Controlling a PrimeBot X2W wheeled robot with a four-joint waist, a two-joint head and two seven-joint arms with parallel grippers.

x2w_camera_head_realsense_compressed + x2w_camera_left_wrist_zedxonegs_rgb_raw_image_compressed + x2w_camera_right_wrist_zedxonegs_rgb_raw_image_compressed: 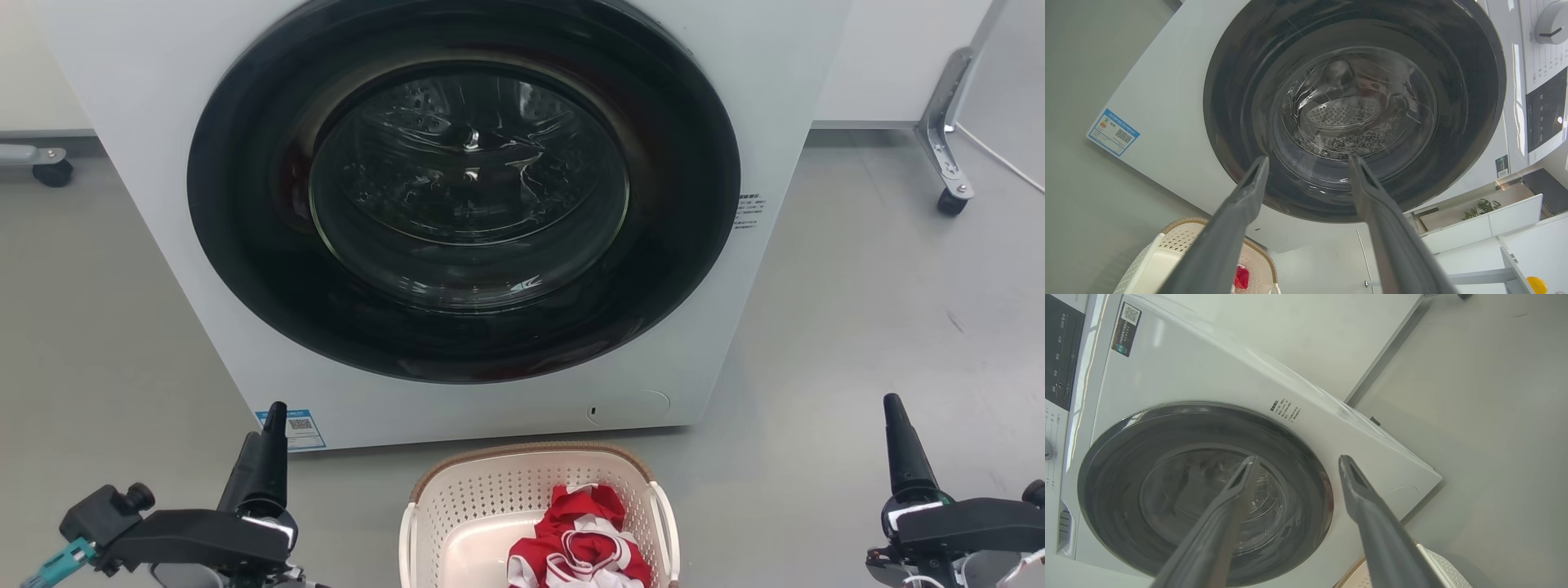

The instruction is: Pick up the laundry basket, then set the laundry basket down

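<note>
Pincer left (pixel 1308 159), pincer right (pixel 1298 458): parted, empty.

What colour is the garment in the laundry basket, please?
The garment is red and white; head view best.

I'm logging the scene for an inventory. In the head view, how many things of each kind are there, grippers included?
Washing machine: 1
Laundry basket: 1
Red-and-white clothing heap: 1
Casters: 2
Grippers: 2 (left gripper, right gripper)
Total: 7
</note>
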